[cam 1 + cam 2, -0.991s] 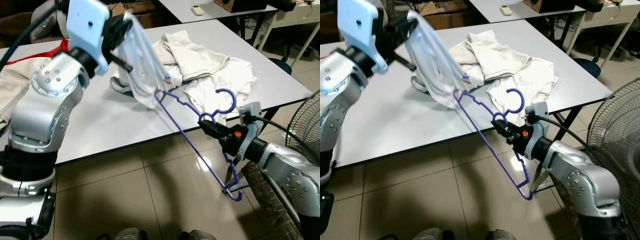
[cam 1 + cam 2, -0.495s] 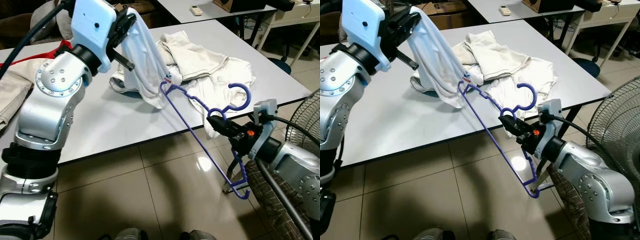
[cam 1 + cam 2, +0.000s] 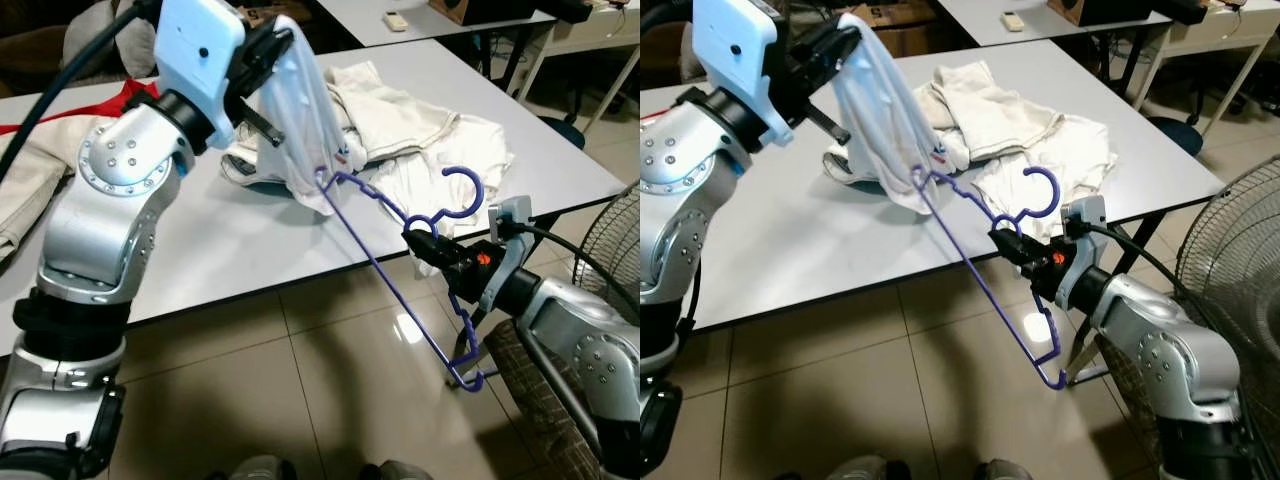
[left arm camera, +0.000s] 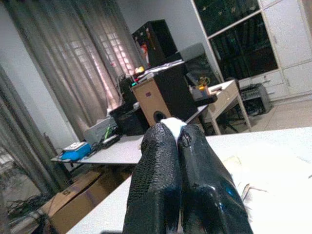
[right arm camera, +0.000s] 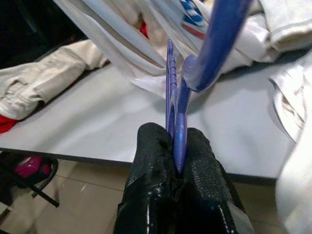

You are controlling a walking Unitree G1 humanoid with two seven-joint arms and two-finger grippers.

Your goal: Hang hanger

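A blue plastic hanger (image 3: 392, 262) hangs tilted in the air at the white table's (image 3: 200, 240) front edge. My right gripper (image 3: 420, 241) is shut on its neck just below the hook (image 3: 462, 195); the right wrist view shows the blue hanger (image 5: 176, 126) pinched between the fingers. My left gripper (image 3: 268, 52) is raised over the table and shut on a white garment (image 3: 305, 125) that hangs down from it. The hanger's upper shoulder tip (image 3: 322, 178) touches the garment's lower hem. In the left wrist view a bit of white garment (image 4: 172, 124) pokes out between the closed fingers.
A pile of white clothes (image 3: 420, 140) lies on the table's right part, beige and red clothing (image 3: 40, 150) at its left. A fan (image 3: 610, 260) stands at the right by my right arm. Tiled floor (image 3: 300, 400) lies below. More tables stand behind.
The right gripper and hanger have shifted slightly up; the hanger tip stays at the garment's hem. The left gripper with the garment moved a little right.
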